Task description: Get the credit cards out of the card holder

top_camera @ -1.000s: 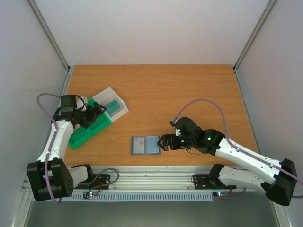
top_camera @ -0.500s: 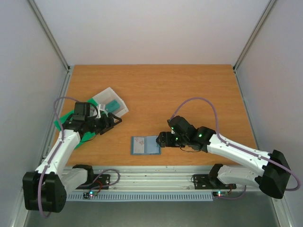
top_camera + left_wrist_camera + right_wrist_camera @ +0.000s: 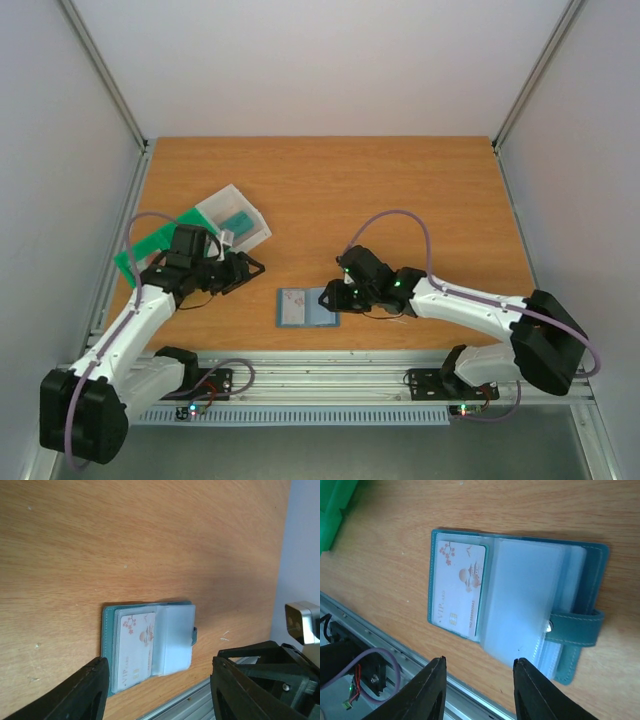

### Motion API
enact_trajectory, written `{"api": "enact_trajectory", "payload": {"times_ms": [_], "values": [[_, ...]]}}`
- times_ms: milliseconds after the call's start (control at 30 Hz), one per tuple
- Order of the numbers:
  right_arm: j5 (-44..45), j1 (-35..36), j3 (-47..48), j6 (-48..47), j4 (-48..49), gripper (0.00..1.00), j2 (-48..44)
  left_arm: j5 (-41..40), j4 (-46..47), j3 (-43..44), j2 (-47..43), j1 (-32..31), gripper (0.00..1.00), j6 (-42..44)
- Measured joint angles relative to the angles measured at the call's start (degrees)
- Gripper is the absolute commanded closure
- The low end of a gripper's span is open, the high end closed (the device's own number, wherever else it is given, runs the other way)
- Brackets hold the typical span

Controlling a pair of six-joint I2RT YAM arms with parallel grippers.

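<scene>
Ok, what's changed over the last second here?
The left gripper swung from over the green tray rightward, toward the card holder. The right gripper slid left to the card holder's right edge. Neither has taken hold of anything. The card holder lies open in the same spot, card inside; green tray and clear box unmoved.

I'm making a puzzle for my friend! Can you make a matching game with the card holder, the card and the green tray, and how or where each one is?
Things:
1. card holder
2. whitish card
3. green tray

Places or states:
A. at the left side of the table
B. lying open, leaves spread
C. tucked inside the holder

Pairs: 1-B, 2-C, 3-A
</scene>
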Motion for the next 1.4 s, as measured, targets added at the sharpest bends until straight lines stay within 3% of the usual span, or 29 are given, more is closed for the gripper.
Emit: {"api": "enact_trajectory", "payload": {"times_ms": [500, 900, 1400], "values": [[-3.28, 0.0, -0.85, 0.35, 7.19, 0.64, 11.21, -5.38, 8.94, -2.95, 9.66, -9.62, 0.6, -3.63], [-0.68, 0.0, -4.44, 0.33, 7.41, 0.66, 10.82, -5.84, 16.46, -5.35, 16.13, -13.11, 0.75, -5.03], [2.27, 0.11, -4.48, 0.28, 1.05, 0.65, 3.37, -5.84, 23.3, -6.75, 23.26, -16.72, 0.85, -6.82]]}}
